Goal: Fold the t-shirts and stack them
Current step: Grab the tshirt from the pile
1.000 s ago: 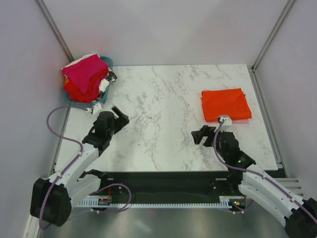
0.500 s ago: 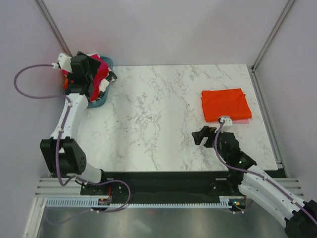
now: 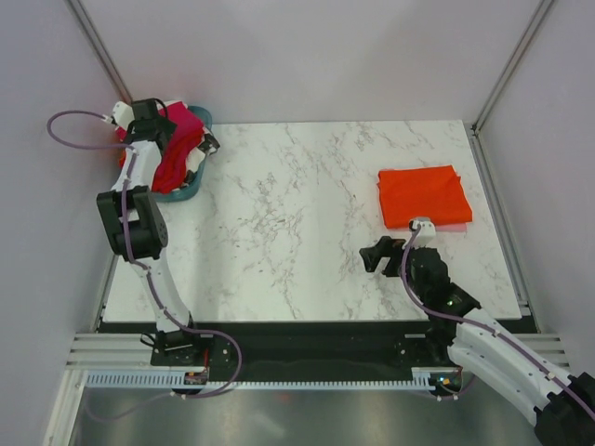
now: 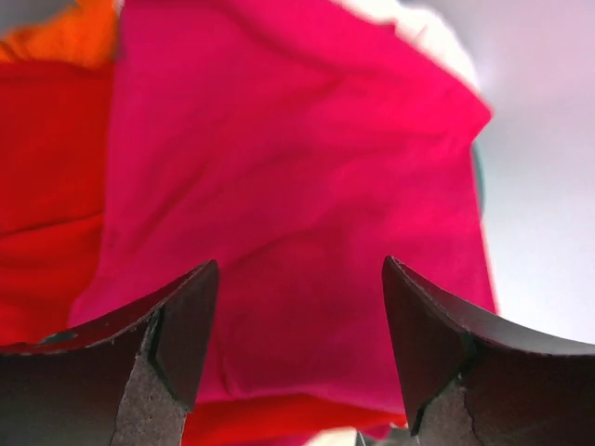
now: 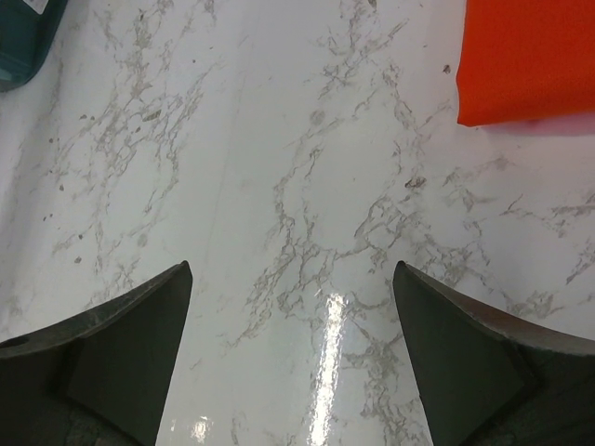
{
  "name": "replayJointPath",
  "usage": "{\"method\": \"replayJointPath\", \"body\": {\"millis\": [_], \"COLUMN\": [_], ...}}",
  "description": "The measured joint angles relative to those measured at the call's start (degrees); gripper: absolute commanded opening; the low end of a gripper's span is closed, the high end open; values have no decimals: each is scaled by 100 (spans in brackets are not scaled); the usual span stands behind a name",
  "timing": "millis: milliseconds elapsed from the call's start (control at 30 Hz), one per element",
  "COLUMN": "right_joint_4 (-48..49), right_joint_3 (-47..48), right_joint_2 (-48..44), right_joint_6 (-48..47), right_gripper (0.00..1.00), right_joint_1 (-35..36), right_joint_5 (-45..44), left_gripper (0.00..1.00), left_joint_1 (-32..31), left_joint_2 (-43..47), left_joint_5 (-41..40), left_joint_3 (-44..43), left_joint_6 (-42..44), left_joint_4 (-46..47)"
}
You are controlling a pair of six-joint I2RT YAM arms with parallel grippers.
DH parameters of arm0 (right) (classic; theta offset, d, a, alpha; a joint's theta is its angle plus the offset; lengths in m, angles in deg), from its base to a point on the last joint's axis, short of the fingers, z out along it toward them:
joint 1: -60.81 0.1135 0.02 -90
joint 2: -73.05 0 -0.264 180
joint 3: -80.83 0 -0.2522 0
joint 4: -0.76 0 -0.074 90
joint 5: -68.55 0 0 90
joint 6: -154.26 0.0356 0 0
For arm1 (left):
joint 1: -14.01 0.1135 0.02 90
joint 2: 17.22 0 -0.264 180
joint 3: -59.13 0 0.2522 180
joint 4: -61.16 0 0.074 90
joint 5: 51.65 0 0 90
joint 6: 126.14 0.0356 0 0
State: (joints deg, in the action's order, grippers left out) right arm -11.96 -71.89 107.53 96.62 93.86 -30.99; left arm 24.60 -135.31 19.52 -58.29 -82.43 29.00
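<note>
1. Magenta-pink t-shirt (image 4: pixel 297 177) lies on top of the heap in the teal basket (image 3: pixel 197 182) at the far left corner of the counter (image 3: pixel 297 214). A red t-shirt (image 4: pixel 46 167) sits beneath it on one side, and orange cloth (image 4: pixel 74 32) and white cloth (image 4: pixel 418 23) show at the far edge.
2. Folded orange t-shirt (image 3: pixel 424 195) lies flat on the right half of the counter, in the same spot as a second ago.
3. A second ago the left arm (image 3: pixel 133 177) was bent low over the near-left part of the counter, short of the basket. Now it is stretched far out, with its wrist above the heap.
4. The left jaws hang directly over the magenta-pink t-shirt, spread wide with nothing clamped between them. Whether their tips touch the fabric I cannot tell.
5. The right arm (image 3: pixel 483 344) has not moved and is folded low near the front right. The right jaws stand wide open over bare marble, near the folded orange t-shirt's near-left corner but apart from it.
</note>
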Motion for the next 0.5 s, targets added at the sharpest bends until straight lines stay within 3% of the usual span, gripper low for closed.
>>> {"method": "replayJointPath", "body": {"millis": [67,133,167,200,500], "right_joint_4": [-7,-22,-24,-24,-26], "right_joint_3": [0,0,0,0,0], "right_joint_2": [55,61,61,59,35], "right_joint_6": [0,0,0,0,0], "right_gripper": [98,98,98,98,98], "right_joint_1": [0,0,0,0,0], "right_joint_5": [-4,-11,-26,-42,-87], "left_gripper": [71,48,31,3,2], "left_joint_1": [-7,-7,-4,4,63], "left_joint_2": [-278,-463,-503,-520,-149], "left_joint_5": [118,278,321,417,476], "left_joint_3": [-144,-260,-297,-341,-164], "left_joint_6": [39,70,83,94,136], "left_joint_4": [-35,-90,-96,-103,-92]}}
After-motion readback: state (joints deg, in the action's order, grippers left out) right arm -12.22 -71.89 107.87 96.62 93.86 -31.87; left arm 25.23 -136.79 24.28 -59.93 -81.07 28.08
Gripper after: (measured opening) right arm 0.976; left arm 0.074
